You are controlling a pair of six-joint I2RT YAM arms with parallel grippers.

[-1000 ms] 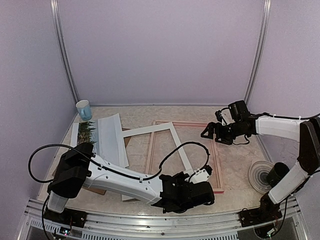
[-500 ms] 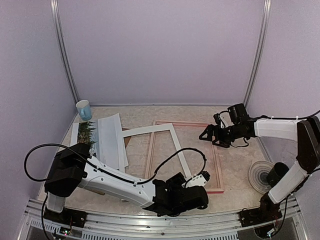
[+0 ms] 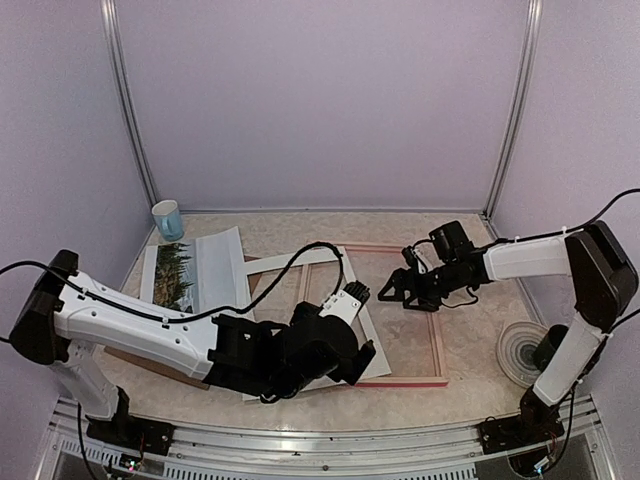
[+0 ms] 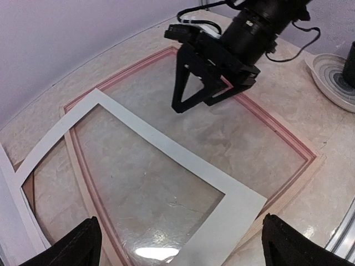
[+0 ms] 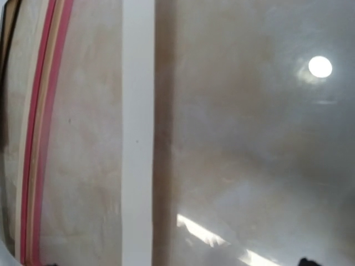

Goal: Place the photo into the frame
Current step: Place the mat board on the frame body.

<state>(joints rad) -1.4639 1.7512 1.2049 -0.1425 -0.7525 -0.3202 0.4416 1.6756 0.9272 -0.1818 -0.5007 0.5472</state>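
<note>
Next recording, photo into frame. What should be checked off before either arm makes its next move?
1. Left claw open and empty: ok.
2. Right claw open and empty, above the frame: ok.
3. Frame opening free for loading: not ok; the white mat lies askew across it.
4. Photo within a claw's grasp: not ok; it lies far left on the table, away from both claws.
5. Frame lying flat: ok.
6. Frame's back facing up: cannot tell.

Overlooking the whole table (image 3: 300,232) from high behind; peering down close from both wrists, sharing frame (image 4: 288,138) and mat (image 4: 166,145).
</note>
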